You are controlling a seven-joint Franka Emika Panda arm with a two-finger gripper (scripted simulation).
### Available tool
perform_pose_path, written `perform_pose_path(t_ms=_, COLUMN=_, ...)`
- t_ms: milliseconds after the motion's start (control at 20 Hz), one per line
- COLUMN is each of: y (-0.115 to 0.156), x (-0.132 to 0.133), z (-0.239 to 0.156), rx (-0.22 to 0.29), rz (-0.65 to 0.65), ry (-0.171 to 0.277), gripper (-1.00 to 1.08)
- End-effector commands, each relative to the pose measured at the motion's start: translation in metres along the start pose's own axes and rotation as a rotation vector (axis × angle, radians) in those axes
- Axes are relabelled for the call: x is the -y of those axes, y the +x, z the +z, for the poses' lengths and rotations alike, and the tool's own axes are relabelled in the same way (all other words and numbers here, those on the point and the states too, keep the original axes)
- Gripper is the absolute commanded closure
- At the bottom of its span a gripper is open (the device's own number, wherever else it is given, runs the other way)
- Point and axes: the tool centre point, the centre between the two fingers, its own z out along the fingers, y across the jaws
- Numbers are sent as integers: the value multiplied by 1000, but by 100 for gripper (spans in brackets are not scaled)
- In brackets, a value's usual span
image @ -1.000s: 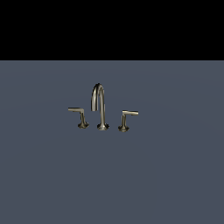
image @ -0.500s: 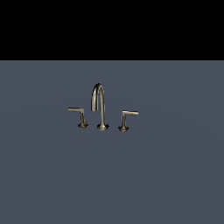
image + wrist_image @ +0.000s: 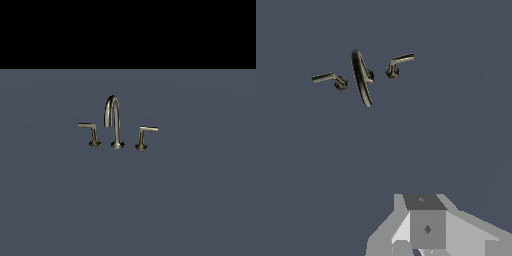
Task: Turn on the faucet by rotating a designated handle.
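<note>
Faucet (image 3: 115, 125) sits roughly mid-desk (image 3: 128, 210) on the plain grey-blue surface, nothing else near it. Biggest part is the gooseneck spout (image 3: 112, 117), standing upright in the middle with its arch curling over toward the exterior view's left. Either side of it are the two little levers. The handle (image 3: 145, 135) that matters is the one on the exterior view's right: short post on a flared base, thin bar lying about level, long axis running sideways, pale tip pointing away from the spout. Its twin (image 3: 90, 134) mirrors it, bar pointing the other way.

Progress-wise I'd say basically nothing's done yet. The gripper (image 3: 426, 235) only shows as a grey block in the wrist view, well apart from the faucet, touching nothing. Can't tell whether the jaws are spread or closed. Whole approach, contact and turn still to go.
</note>
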Motion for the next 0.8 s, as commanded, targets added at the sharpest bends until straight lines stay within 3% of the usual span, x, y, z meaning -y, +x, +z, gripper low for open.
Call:
perform_pose_path(t_ms=0, y=11, x=8, z=15, rx=-2, rz=65, ry=2, gripper=108)
perform_pose_path(t_ms=750, y=90, x=36, z=100, rx=-16, rz=441, ry=13, gripper=108)
